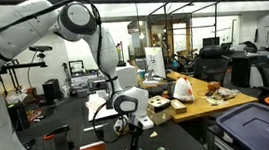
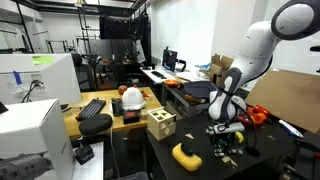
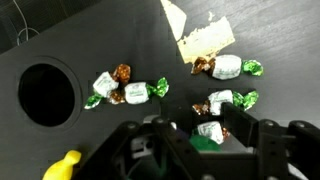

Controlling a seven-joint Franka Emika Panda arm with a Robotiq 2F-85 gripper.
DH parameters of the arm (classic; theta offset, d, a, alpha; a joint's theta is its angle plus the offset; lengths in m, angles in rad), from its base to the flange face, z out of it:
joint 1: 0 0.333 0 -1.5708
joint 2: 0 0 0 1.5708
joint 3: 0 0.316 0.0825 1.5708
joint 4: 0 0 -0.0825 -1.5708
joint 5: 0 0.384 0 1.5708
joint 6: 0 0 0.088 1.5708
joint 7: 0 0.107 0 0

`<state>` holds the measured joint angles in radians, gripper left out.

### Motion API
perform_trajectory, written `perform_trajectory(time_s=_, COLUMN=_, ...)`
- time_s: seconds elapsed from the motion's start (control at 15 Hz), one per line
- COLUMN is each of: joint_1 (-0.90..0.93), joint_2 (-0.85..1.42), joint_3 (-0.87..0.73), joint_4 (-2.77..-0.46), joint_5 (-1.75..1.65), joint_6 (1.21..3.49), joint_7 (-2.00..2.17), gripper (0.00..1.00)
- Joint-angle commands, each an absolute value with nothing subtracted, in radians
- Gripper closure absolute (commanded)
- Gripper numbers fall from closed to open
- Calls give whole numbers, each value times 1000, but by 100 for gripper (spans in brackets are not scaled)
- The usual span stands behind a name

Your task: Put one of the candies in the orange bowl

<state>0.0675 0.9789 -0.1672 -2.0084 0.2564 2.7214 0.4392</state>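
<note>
Several candies in white wrappers with green and brown twisted ends lie on the black table in the wrist view, one pair at the left (image 3: 120, 90) and others at the right (image 3: 228, 67). My gripper (image 3: 205, 130) hangs low over them, open, with one candy (image 3: 210, 129) lying between its fingers and touching neither clearly. In both exterior views the gripper (image 1: 132, 126) (image 2: 225, 130) points down close to the table, with the candies (image 2: 226, 146) under it. I see no orange bowl for certain; a small orange thing (image 2: 258, 114) sits behind the arm.
A round dark opening (image 3: 48, 93) shows at the left of the wrist view. A yellow object (image 3: 62, 166) (image 2: 187, 155) lies near the table's front. A beige piece of card (image 3: 205, 40) lies beyond the candies. A wooden block (image 2: 160, 124) stands nearby.
</note>
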Motion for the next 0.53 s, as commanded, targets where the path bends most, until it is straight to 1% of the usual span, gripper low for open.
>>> perform_trajectory(time_s=0.0, joint_1=141, joint_2=977, joint_3=-246, joint_4=-2036, joint_5=212, joint_6=2792, joint_7=480, gripper=12)
perform_trajectory(time_s=0.07, joint_1=159, joint_2=976, joint_3=-267, joint_4=-2041, joint_5=201, joint_6=2806, joint_7=481, gripper=5)
perform_trajectory(time_s=0.13, joint_1=175, joint_2=974, joint_3=-286, joint_4=-2046, joint_5=194, joint_6=2820, joint_7=483, gripper=0)
perform_trajectory(time_s=0.47, joint_1=217, joint_2=967, joint_3=-336, joint_4=-2058, joint_5=189, joint_6=2870, joint_7=497, gripper=0)
